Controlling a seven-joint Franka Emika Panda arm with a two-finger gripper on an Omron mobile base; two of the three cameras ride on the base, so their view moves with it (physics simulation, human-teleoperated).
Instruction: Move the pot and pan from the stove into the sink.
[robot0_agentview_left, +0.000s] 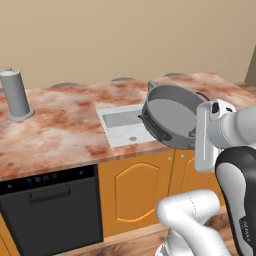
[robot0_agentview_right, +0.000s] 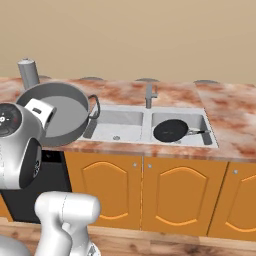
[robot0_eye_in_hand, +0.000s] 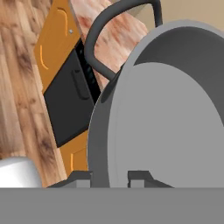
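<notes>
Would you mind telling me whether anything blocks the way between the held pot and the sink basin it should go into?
Nothing visible does. The gripper holds the pot tilted above the counter edge, just left of the sink. The left basin is bare; the pan already lies in the right one, and the faucet stands behind the divider.

The pot (robot0_eye_in_hand: 175, 113) is being held tilted on edge, its rim pinched between the fingertips (robot0_eye_in_hand: 139, 177) of the gripper (robot0_eye_in_hand: 109, 179). A dark loop handle (robot0_eye_in_hand: 109, 26) is being shown above a dishwasher front (robot0_eye_in_hand: 70, 100), orange cabinets (robot0_eye_in_hand: 52, 39), marbled counter (robot0_eye_in_hand: 118, 30) and wood floor (robot0_eye_in_hand: 17, 87).
</notes>
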